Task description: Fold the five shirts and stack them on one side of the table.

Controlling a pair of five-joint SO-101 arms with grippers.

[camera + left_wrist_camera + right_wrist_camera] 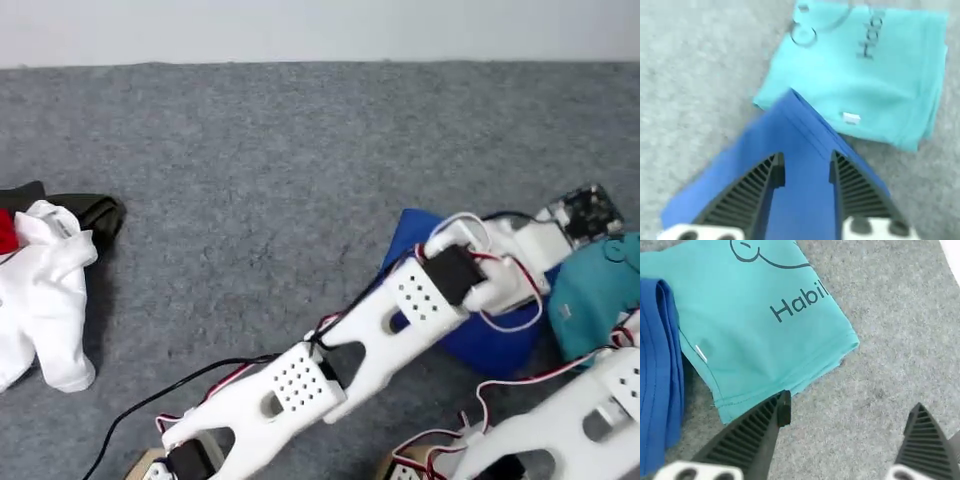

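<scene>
Stacking is being judged the step in hand: two folded shirts are lying together at one end, while three are waiting unfolded at the other.

- Surface (300,150): one, grey and felt-like, carrying every item.
- Arms: two, white. Both are being held over the folded pair.
- White shirt (45,290): one, crumpled, lying at the left end of the surface, well apart from the arms.
- Teal shirt (755,330): one, folded flat.
- Blue shirt (790,130): one, folded. Its corner is lying over the teal shirt's edge.
- Black shirt (95,212): one, bunched, partly covered by the white shirt.
- Red shirt (6,232): one, a sliver being shown beside the white shirt.
- Left hand (806,167): narrowed, with blue cloth lying below its empty jaws, as far as can be judged.
- Right hand (850,410): fully open and holding nothing, poised just beside the teal shirt's corner.

Next move, as judged: the blue shirt is to be left where it lies. The crumpled heap is to be taken up after that.

Count: five shirts, two arms, two hands.
</scene>
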